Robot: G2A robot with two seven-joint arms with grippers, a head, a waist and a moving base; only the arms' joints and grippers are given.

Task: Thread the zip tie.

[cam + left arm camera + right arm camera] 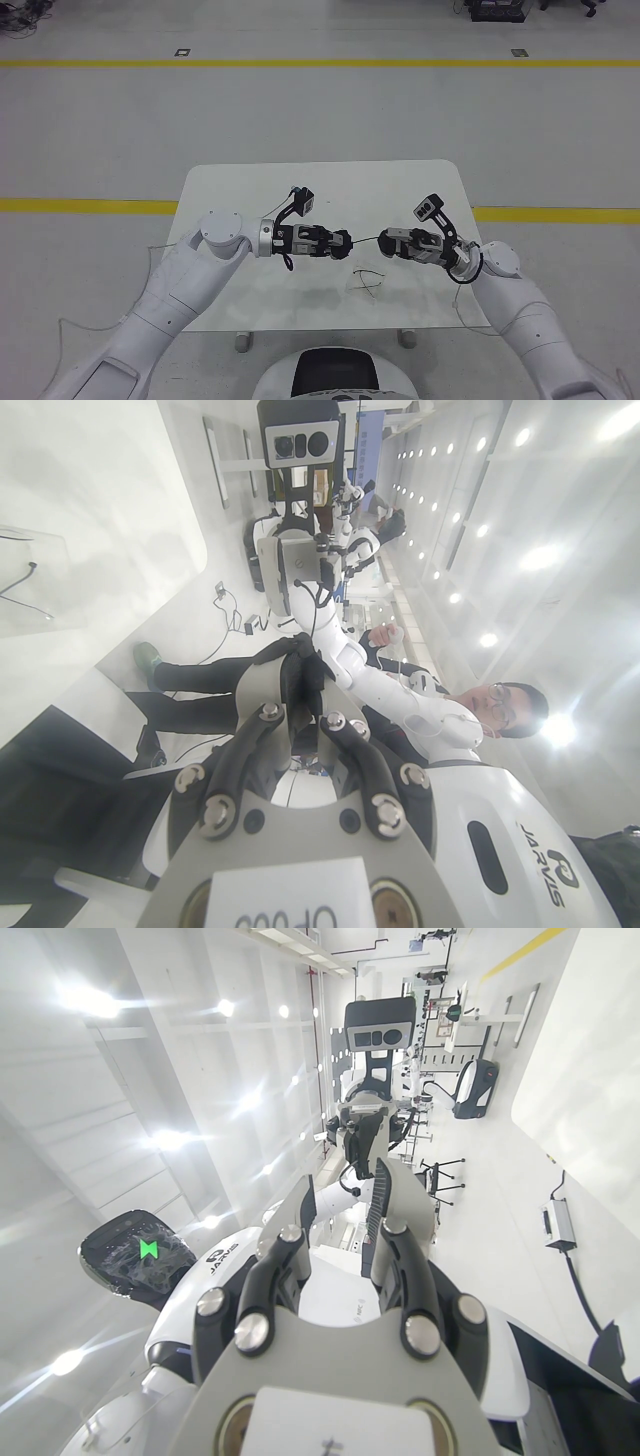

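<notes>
Aloft, left gripper (345, 240) clamped on zip tie (366, 239), right gripper's (386, 238) jaws apart

Lettering with a logo marks a white robot shell (547, 867). A white label (287, 892) on the grey wrist mount (300, 830) bears cut-off characters. A green symbol (148, 1249) glows on a black panel (125, 1233).

Thin black zip tie (365, 239) up off the table (250, 190), nearly level. One end in the left gripper (344, 241), the other reaches the right gripper (386, 238). Loose black ties (368, 277) lie crossed on the table just below it, near the front edge.
</notes>
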